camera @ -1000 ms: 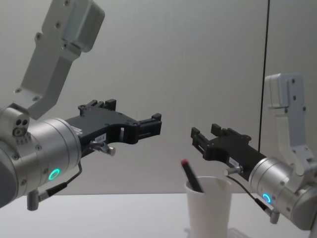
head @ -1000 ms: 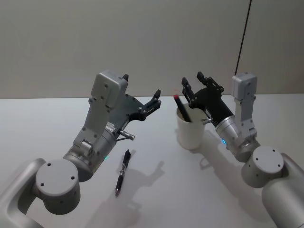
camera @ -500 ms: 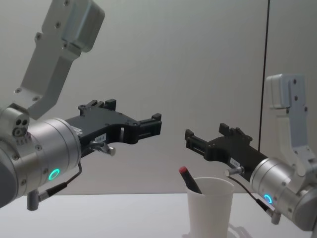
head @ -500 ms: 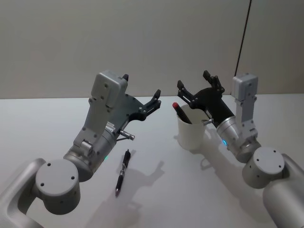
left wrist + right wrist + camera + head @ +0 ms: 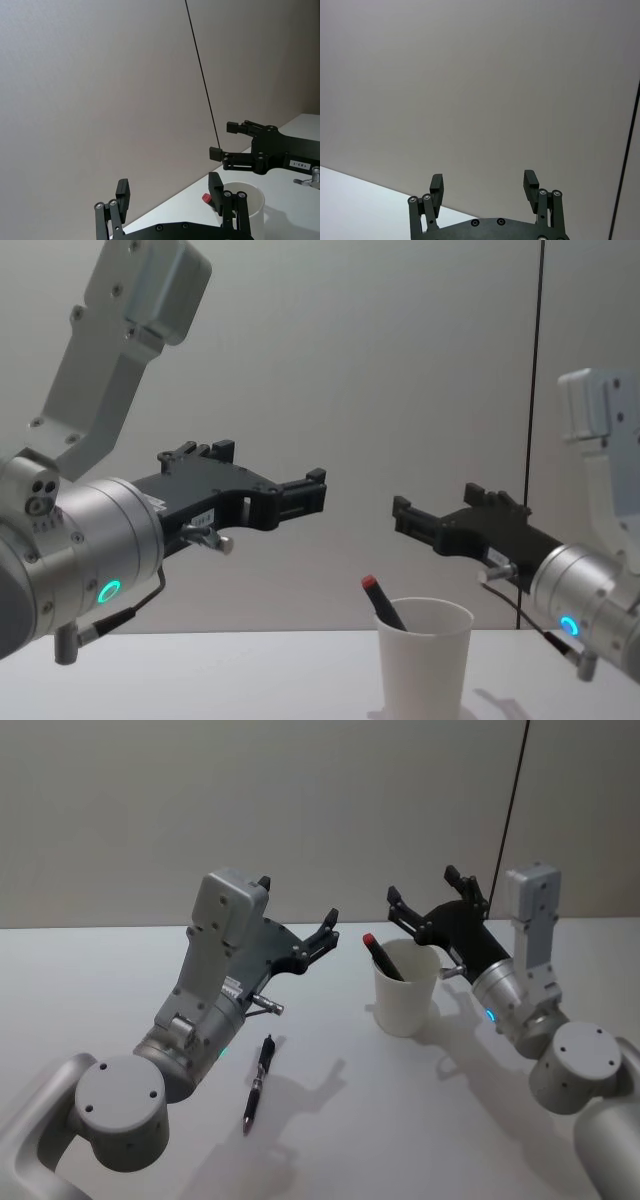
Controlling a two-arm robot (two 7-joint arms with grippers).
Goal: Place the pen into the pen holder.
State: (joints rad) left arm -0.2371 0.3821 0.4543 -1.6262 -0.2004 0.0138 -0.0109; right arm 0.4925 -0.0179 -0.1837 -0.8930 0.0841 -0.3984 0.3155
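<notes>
Table (image 5: 100, 980): tapered white pen holder (image 5: 405, 1000), pen (image 5: 380, 955) inside; left gripper (image 5: 169, 182), right gripper (image 5: 483, 178) agape, empty.

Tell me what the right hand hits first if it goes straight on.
Likely nothing near: the open right hand aims above the pen holder, at the back wall, distance unclear.

You've got a plain grey wall (image 5: 200, 800) out back, one thin dark line (image 5: 515, 800) running down it, white table (image 5: 80, 980) below.
</notes>
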